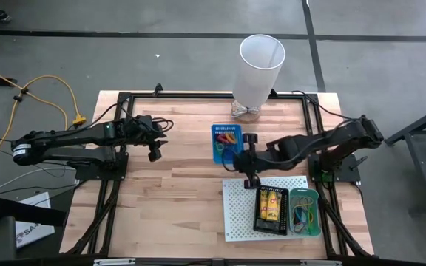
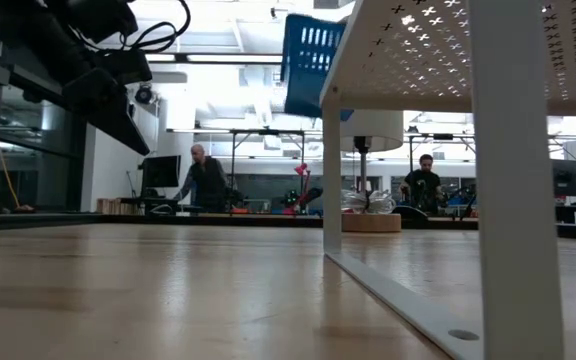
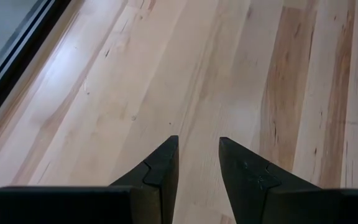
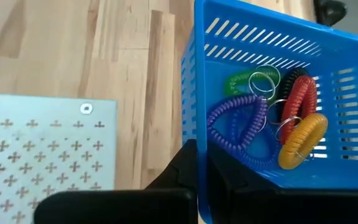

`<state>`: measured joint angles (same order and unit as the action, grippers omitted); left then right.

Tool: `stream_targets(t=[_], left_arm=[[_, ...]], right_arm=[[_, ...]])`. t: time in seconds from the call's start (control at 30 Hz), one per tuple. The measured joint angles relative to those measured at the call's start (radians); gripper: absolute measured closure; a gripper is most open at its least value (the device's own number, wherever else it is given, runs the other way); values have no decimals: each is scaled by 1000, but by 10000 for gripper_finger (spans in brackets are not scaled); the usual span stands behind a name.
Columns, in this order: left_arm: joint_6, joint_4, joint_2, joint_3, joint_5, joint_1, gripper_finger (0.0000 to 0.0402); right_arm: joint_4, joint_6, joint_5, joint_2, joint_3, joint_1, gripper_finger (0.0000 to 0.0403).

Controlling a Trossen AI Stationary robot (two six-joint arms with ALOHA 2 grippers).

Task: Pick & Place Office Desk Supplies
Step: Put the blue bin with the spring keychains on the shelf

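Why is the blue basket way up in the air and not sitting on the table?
The right gripper is shut on the wall of the blue basket and holds it off the table, tilted. The coiled loops have bunched toward its lower side. Nothing has spilled out.

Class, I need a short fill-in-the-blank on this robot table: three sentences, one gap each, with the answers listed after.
1. The right gripper is shut on the wall of the ____ basket.
2. The left gripper hangs over bare ____ tabletop, holding nothing.
3. The tall white lamp stands at the table's ____ edge, away from the arms' bases.

Missing words: blue; wooden; far
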<state>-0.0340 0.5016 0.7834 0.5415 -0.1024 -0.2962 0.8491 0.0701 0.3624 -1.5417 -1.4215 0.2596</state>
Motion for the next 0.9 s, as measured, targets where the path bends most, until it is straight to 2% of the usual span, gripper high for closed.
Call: stream_targets(t=[0.23, 0.9], left_arm=[[2, -3, 0, 0, 0, 0, 293], [6, -2, 0, 0, 0, 0, 293]], right_arm=[[79, 111, 35, -2, -62, 99, 400], [120, 334, 134, -3, -66, 362, 400]])
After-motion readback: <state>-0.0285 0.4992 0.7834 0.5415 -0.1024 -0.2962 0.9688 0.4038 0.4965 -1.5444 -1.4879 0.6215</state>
